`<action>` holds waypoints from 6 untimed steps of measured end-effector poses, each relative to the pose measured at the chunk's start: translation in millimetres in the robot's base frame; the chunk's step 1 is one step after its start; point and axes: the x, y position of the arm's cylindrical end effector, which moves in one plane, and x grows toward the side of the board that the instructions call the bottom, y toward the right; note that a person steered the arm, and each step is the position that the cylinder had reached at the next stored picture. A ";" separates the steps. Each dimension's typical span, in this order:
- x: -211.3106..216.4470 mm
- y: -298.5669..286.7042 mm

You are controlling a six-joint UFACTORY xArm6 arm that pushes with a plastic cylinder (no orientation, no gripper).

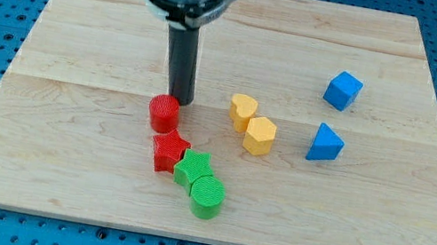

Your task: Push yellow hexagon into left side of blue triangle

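The yellow hexagon [259, 135] stands right of the board's middle, touching a yellow heart [242, 110] at its upper left. The blue triangle [325, 144] lies to the hexagon's right, with a gap between them. My tip [180, 100] rests on the board left of the yellow heart, just above and right of a red cylinder [163, 113]. The tip is well left of the hexagon and touches neither yellow block.
A blue cube [343, 90] sits above the triangle. A red star [168, 150], a green star [192, 169] and a green cylinder [207, 197] form a diagonal chain below the red cylinder. The wooden board [59, 158] lies on a blue pegboard.
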 end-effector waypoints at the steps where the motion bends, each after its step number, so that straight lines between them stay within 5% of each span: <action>1: 25.0 33.8; 6: 69.6 247.6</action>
